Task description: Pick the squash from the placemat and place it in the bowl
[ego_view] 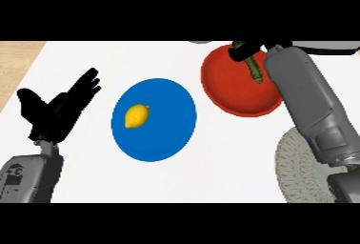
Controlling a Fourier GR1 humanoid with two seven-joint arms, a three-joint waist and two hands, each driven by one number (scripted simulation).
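Right forearm (309, 100) hides bowl's (235, 88) edge (placemat's (299, 167) too).

Grey segmented forearms (309, 100), black left hand (60, 107).

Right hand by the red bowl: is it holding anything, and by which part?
Probably the green squash, by its upper end, over the red bowl; the right hand is mostly hidden, so the hold cannot be confirmed. The left hand holds nothing.
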